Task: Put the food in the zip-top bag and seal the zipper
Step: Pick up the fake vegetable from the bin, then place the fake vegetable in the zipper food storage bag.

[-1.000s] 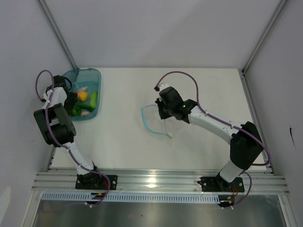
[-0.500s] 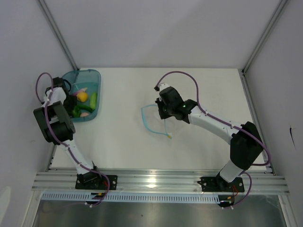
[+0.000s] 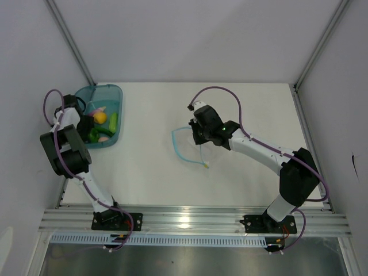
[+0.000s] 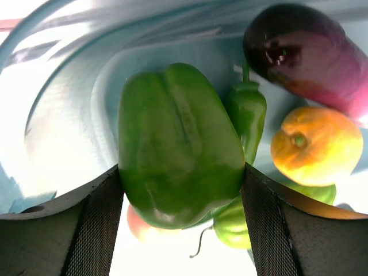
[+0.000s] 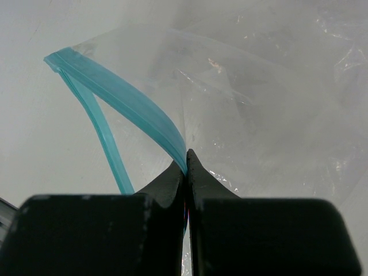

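My left gripper (image 3: pixel 86 127) is down in the teal tub (image 3: pixel 107 86), shut on a green bell pepper (image 4: pixel 178 144) that fills the gap between both fingers. Around it lie a purple eggplant (image 4: pixel 305 52), a yellow-orange fruit (image 4: pixel 316 146), a slim green chili (image 4: pixel 247 115) and a pinkish piece (image 4: pixel 141 227). The clear zip-top bag (image 3: pixel 188 144) lies mid-table with its mouth open. My right gripper (image 3: pixel 197 133) is shut on the bag's light blue zipper strip (image 5: pixel 123 95) and holds one side up. The pale slider tab (image 3: pixel 207 167) sits at the strip's near end.
The tub stands at the far left against the left wall. The yellow fruit (image 3: pixel 100 117) and a green cucumber-like piece (image 3: pixel 114 120) show in it from above. Grey walls and frame posts close in the table on three sides.
My left wrist has barely moved over the tub. The right arm and the bag have not moved.
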`<state>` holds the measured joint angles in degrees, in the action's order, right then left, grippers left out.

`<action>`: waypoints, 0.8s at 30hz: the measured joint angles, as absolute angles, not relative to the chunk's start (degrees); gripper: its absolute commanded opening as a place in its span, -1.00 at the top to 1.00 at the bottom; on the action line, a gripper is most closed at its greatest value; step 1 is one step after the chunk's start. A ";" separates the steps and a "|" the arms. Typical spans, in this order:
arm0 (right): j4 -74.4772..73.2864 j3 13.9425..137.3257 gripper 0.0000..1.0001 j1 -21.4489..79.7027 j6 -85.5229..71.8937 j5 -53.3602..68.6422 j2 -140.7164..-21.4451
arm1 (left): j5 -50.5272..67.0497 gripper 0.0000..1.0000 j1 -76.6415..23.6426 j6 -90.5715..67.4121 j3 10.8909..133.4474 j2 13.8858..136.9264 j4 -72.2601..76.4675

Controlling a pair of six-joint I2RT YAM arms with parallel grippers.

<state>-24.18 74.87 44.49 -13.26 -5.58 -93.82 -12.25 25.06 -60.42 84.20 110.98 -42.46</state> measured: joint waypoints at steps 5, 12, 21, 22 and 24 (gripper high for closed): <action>-24.56 74.87 1.00 44.49 -13.28 -5.61 -93.82 | -11.29 0.92 25.08 -59.35 82.11 107.00 -41.93; -25.82 75.07 1.00 44.31 -13.41 -6.90 -93.82 | -10.35 0.99 25.06 -57.76 78.78 95.90 -39.83; -28.36 79.15 1.00 43.07 -14.55 -7.01 -93.86 | -5.50 0.99 20.36 -54.28 67.72 79.15 -34.96; -28.64 79.46 1.00 42.98 -14.70 -6.94 -93.93 | -4.56 0.99 19.14 -53.87 66.85 77.93 -34.54; -29.30 80.09 1.00 42.85 -15.05 -6.50 -94.08 | -1.54 0.99 15.81 -53.10 64.05 74.67 -32.71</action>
<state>-29.30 80.09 42.85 -15.05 -6.50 -94.08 -1.54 15.81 -53.10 64.05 74.67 -32.71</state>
